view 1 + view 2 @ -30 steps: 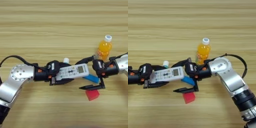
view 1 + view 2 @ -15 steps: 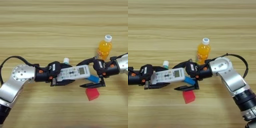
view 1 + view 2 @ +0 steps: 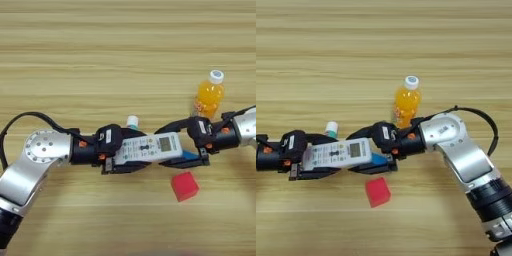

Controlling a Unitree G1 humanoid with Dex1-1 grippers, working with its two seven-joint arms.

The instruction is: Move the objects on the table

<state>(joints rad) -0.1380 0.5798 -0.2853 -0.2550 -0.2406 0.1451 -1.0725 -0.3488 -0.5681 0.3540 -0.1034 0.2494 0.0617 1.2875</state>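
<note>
My left gripper [image 3: 137,151] is shut on the white remote control [image 3: 150,148], holding it level just above the table [image 3: 100,50]. My right gripper [image 3: 166,148] reaches in from the right. Its fingers are spread above and below the remote's right end and the flat blue block [image 3: 190,155], which is mostly hidden under them. I cannot tell whether they touch either one. The glue stick [image 3: 132,121] pokes out behind the left gripper. The orange juice bottle [image 3: 209,95] stands upright behind the right gripper. The red cube [image 3: 184,186] lies in front of it.
Both arms lie low across the table's middle, meeting at the remote. A black cable [image 3: 476,114] loops over the right arm. Bare wood stretches behind the bottle and in front of the cube.
The right gripper's lower finger has come up toward the remote, so its jaws are narrower than before. The left gripper still holds the remote in nearly the same place.
</note>
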